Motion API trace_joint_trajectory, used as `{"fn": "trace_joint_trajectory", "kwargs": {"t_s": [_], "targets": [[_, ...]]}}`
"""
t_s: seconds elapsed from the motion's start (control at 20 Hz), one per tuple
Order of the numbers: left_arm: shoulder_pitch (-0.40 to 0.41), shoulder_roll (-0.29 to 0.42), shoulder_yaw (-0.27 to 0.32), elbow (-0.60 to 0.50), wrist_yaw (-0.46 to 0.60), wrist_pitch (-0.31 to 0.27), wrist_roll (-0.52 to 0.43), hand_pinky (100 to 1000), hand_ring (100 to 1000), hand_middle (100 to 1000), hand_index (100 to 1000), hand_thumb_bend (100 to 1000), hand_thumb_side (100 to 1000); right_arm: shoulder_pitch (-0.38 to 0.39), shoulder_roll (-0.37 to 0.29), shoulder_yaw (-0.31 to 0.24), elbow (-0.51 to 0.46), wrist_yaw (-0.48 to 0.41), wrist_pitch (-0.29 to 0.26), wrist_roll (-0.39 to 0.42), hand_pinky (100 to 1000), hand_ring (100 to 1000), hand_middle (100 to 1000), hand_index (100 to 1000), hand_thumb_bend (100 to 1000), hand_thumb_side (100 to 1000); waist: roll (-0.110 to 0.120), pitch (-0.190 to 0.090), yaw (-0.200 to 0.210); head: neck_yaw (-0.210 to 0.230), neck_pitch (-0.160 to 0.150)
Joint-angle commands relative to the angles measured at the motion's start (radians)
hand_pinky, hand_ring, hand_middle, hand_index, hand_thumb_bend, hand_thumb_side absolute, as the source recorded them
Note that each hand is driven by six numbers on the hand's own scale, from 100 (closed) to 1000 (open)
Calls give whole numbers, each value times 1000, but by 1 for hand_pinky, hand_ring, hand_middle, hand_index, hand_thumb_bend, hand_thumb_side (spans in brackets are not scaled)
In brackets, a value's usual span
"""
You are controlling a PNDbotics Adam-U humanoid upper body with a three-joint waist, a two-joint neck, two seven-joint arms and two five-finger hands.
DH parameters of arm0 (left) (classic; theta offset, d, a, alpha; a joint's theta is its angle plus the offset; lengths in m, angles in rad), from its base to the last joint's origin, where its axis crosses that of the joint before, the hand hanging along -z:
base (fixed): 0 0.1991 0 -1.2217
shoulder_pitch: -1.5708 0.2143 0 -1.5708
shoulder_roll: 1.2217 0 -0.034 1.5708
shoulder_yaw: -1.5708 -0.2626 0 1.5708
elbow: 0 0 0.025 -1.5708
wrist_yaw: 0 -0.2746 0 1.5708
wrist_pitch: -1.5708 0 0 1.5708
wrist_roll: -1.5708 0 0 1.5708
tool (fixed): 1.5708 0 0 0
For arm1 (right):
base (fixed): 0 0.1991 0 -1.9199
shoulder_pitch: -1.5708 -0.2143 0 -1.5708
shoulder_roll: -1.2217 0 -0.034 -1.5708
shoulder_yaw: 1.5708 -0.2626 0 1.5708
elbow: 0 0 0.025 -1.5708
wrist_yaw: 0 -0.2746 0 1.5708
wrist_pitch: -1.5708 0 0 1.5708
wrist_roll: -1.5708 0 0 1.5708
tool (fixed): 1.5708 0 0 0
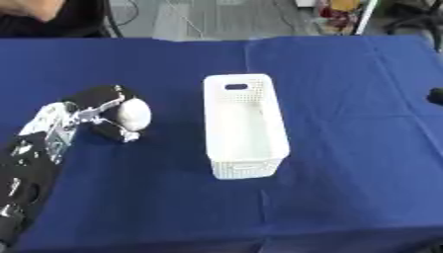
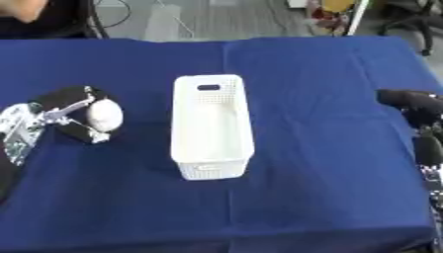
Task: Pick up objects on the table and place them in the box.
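A white rounded object (image 1: 134, 113) sits on the blue table to the left of the box, and my left hand (image 1: 102, 109) is curled round it from the left. The white perforated box (image 1: 244, 123) stands lengthwise in the middle of the table, and nothing shows inside it. My right hand (image 2: 410, 102) hangs at the right edge of the table, well away from the box; its fingers are open, holding nothing.
The blue tablecloth (image 1: 346, 148) covers the whole table. Floor, cables and chair legs show beyond the far edge. A person's arm (image 1: 43, 12) appears at the top left corner, off the table.
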Motion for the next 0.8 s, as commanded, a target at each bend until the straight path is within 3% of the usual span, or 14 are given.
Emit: {"fn": "trace_joint_trajectory", "kwargs": {"t_s": [0.05,0.55,0.8], "targets": [[1,10,-5,6,1,20,7,100,304,579,783,148,214,-5,-19,-3,-17,-2,0,1,858,846,765,868,100,668,-1,-6,-1,7,-13],[10,13,2,-22,53,33,21,100,217,529,710,100,233,-2,-18,-5,-17,0,0,-1,859,847,765,868,100,669,-1,-6,-1,6,-15],[29,54,32,-236,267,68,-20,100,187,523,687,100,266,1,-18,-7,-17,4,1,-3,859,847,765,868,100,669,0,-7,1,0,-12]]}}
